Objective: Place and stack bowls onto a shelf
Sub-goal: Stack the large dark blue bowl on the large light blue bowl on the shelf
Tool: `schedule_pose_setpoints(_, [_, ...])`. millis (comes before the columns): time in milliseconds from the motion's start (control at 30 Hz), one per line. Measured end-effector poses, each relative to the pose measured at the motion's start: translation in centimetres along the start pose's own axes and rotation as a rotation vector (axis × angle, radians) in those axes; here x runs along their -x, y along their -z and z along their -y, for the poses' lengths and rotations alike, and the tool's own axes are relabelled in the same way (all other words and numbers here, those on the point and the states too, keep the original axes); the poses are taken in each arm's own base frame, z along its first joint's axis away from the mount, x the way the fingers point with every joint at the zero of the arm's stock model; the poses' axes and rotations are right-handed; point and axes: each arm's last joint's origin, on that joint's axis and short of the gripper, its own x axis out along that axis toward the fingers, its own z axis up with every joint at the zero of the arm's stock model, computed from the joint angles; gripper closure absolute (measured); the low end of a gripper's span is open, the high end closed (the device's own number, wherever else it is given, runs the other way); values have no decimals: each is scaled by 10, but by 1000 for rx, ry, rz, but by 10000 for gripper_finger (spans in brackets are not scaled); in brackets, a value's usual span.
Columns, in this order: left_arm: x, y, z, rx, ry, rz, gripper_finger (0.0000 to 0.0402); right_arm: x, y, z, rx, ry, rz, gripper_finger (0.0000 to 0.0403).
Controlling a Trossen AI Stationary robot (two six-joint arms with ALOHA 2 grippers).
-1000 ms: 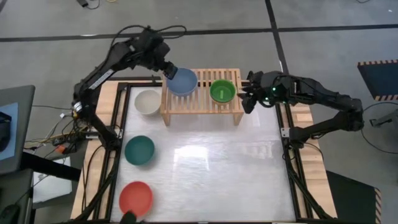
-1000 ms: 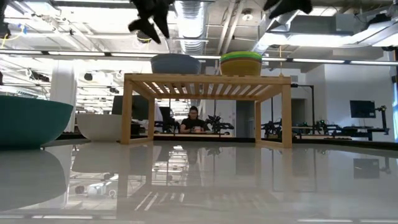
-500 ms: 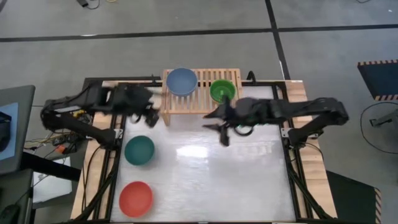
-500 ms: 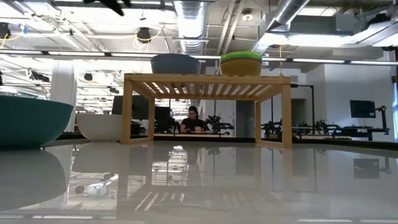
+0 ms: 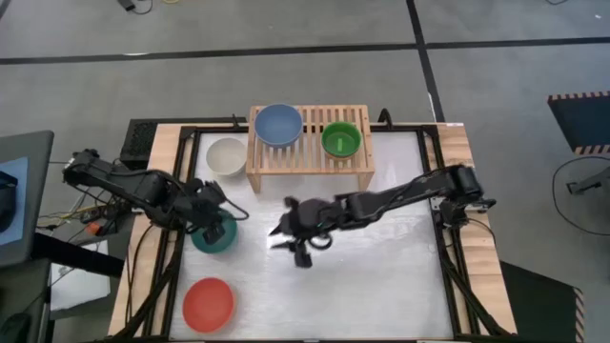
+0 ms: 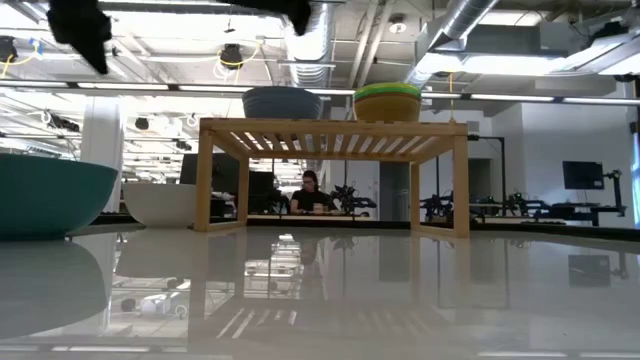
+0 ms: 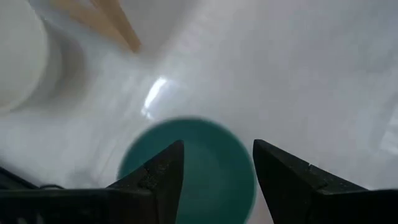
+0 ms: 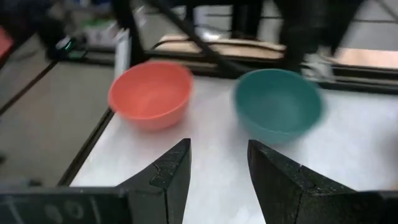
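Note:
The light-wood shelf [image 5: 310, 145] stands at the table's far edge. A blue bowl [image 5: 278, 124] and a green bowl [image 5: 340, 140] rest on its slatted top. On the table sit a white bowl [image 5: 227, 156], a teal bowl [image 5: 212, 238] and a red bowl [image 5: 208, 303]. My left gripper [image 5: 215, 221] hovers open above the teal bowl [image 7: 186, 163], touching nothing. My right gripper [image 5: 291, 240] is open over the table's middle, facing the teal bowl [image 8: 277, 102] and the red bowl [image 8: 149, 93].
The white bowl [image 6: 160, 200] stands just left of the shelf's left legs [image 6: 205, 175]. Bare glossy tabletop stretches over the right and near part [image 5: 381, 276]. My right arm [image 5: 400, 198] reaches across the middle of the table. A person sits in the room behind [image 6: 312, 192].
My left gripper has swung from the blue bowl on the shelf toward the table's near-left and now hangs over the teal bowl. My right gripper has travelled from beside the shelf's right end toward the left and near, across the table's middle. No bowl has moved.

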Motion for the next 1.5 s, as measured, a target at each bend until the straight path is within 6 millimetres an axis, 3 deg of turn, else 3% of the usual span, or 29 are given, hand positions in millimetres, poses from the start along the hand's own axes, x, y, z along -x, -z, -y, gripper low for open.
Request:
schedule_pose_setpoints(133, [-11,8,1,5,-3,-64,226,-34,5,-14,132,-92,-61,220])
schedule_pose_setpoints(367, [-12,12,1,62,-26,-80,226,-76,2,-39,428,-157,-30,220])
schedule_pose_setpoints(500, [-12,13,4,93,38,-131,226,-94,4,-43,433,-157,-24,220])
schedule_pose_setpoints(633, [-11,20,16,74,98,-167,226,-103,11,-40,280,-37,-72,222])
schedule_pose_setpoints(767, [-13,31,10,73,-80,-186,226,-98,14,-32,95,51,-148,230])
schedule_pose_setpoints(933, [-12,28,-15,161,-369,-120,226,-85,4,-27,-51,73,-162,236])
schedule_pose_setpoints(1033, [-15,21,-26,148,-365,-128,228,-70,-6,-26,-58,77,-168,238])
schedule_pose_setpoints(1133, [-35,19,-34,119,-279,-134,236,-59,-17,-24,-59,80,-149,238])
schedule_pose_setpoints(1333, [-80,38,-66,163,-313,-260,257,-29,-27,-17,-54,151,-232,238])
schedule_pose_setpoints(1500, [-90,41,-77,146,-292,-331,266,-15,-31,-15,-49,177,-264,238])
